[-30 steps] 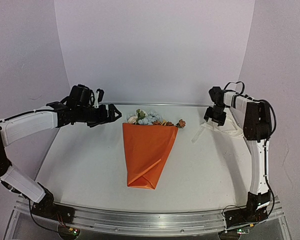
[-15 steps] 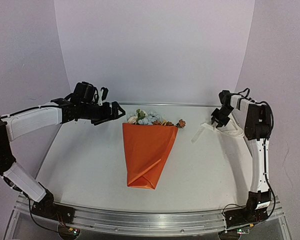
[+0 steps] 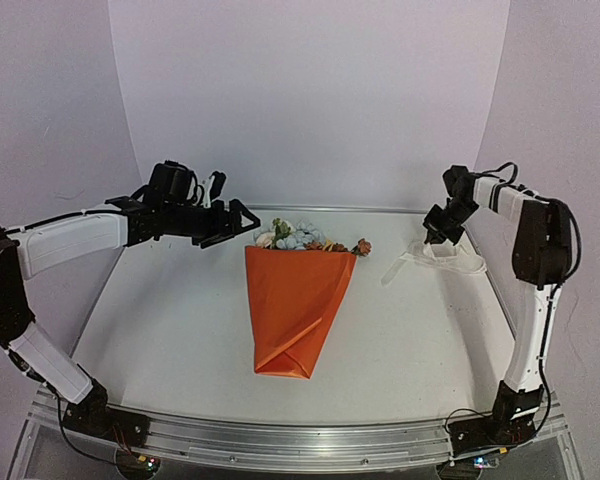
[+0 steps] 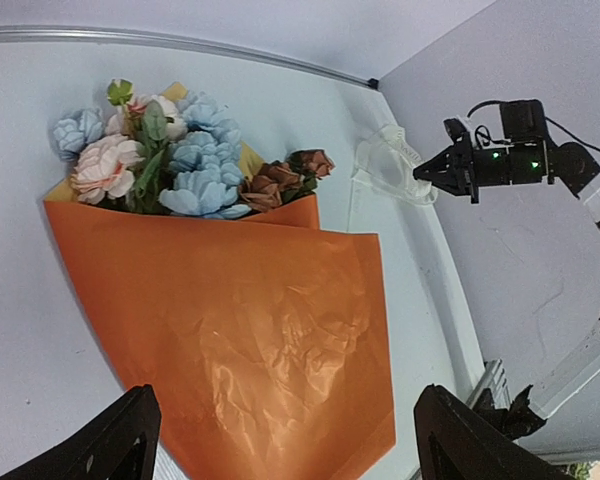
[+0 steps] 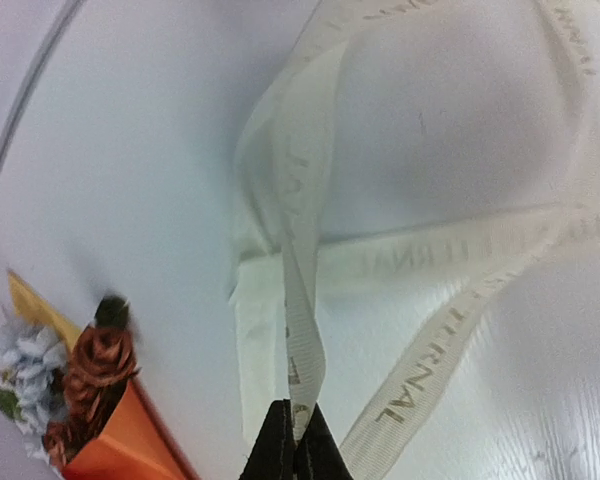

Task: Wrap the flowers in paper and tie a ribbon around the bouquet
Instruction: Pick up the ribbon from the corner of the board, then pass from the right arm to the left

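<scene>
At the far right of the table (image 3: 170, 330), my right pincer (image 3: 440, 230) is closed completely on one strand of the ribbon (image 3: 435, 262). My wrist view shows the cream band going straight into the shut tips, and the rest of it lies in loose loops on the table under me. The bouquet (image 3: 295, 300) lies to the left of this pincer, well apart from it, in the middle of the table. Its long axis goes from far to near. The flowers (image 3: 295, 236) come out at the far, wide end, and the orange paper (image 3: 298, 320) gets narrow to a folded tip at the near end.

I judge that the ribbon must travel leftward and cross this axis about at a right angle, somewhere under the blooms.

My left pincer (image 3: 238, 225) is wide open and holds nothing. It hangs just beside the far left corner of the bouquet, so it is much nearer to the bouquet than the right one. The left arm is therefore better placed to steady or lift the cone, and the right arm brings the ribbon.
</scene>
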`<state>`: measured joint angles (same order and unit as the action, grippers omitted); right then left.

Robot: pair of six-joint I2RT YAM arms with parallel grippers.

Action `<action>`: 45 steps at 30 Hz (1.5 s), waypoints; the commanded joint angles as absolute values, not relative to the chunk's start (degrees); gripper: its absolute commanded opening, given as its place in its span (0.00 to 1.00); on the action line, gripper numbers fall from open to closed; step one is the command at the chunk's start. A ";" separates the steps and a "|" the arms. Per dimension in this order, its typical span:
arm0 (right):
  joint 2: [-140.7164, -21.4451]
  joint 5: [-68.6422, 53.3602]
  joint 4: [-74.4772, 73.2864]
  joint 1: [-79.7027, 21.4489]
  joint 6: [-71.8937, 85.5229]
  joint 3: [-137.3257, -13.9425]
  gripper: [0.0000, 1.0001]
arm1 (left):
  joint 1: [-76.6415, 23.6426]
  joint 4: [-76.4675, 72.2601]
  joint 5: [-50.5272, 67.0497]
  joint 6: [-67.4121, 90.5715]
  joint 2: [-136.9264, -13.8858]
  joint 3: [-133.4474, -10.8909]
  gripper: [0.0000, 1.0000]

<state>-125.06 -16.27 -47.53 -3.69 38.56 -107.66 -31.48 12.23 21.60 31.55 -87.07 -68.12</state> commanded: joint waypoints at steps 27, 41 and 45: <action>-64.41 -15.27 -44.67 -33.58 45.68 -74.68 0.00 | -51.84 -7.31 29.48 22.38 -88.87 -66.14 0.84; -62.94 -14.27 -49.51 -42.27 46.82 -83.00 0.00 | -59.50 -15.40 29.92 12.61 -103.39 -79.59 0.79; -64.00 -13.44 -52.54 -42.59 46.22 -85.54 0.00 | -60.04 -18.10 33.32 12.68 -105.73 -81.72 0.75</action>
